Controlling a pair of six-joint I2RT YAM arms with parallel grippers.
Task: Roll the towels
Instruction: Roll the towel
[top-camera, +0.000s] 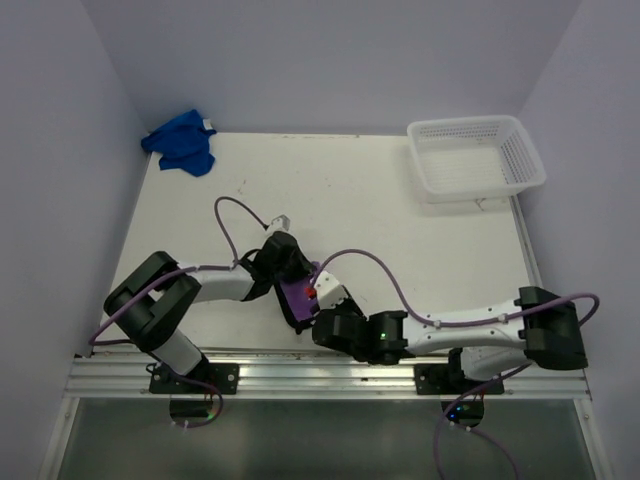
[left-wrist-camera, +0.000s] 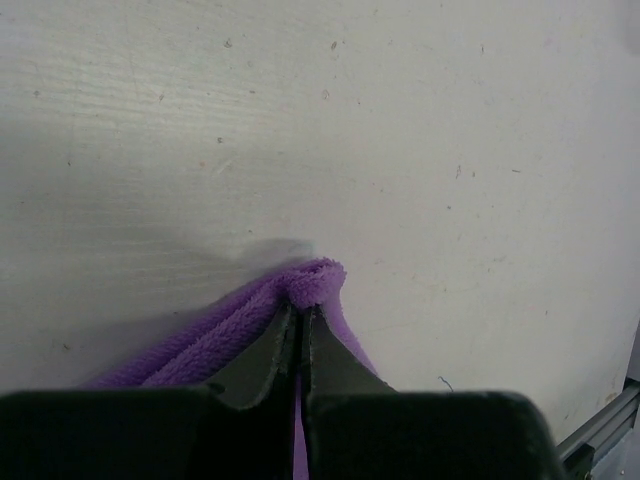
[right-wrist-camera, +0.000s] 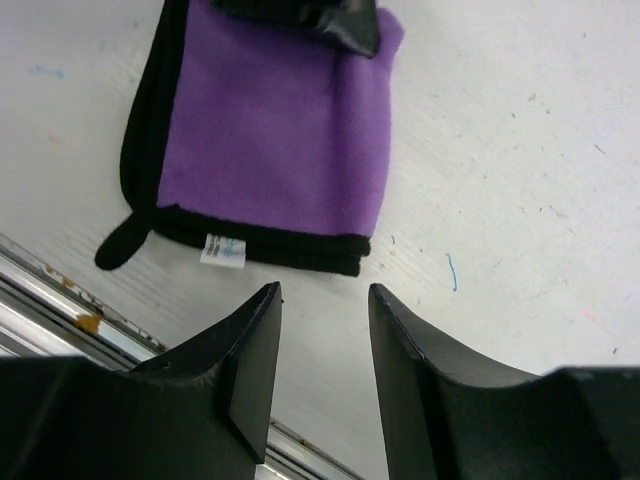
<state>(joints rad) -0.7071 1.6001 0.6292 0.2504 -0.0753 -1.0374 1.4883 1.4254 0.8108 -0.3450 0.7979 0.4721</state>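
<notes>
White tabletop (top-camera: 400, 225), mesh basket (top-camera: 528, 160), purple towel (top-camera: 296, 300) well apart

From above, see only a sliver of purple towel (top-camera: 296, 300) between left arm (top-camera: 262, 268) and right arm (top-camera: 345, 328). From left wrist, lose most of it behind left claw (left-wrist-camera: 300, 310) and bottom edge. From right wrist, lose its top past frame edge; cannot read label (right-wrist-camera: 222, 250), too small.
</notes>
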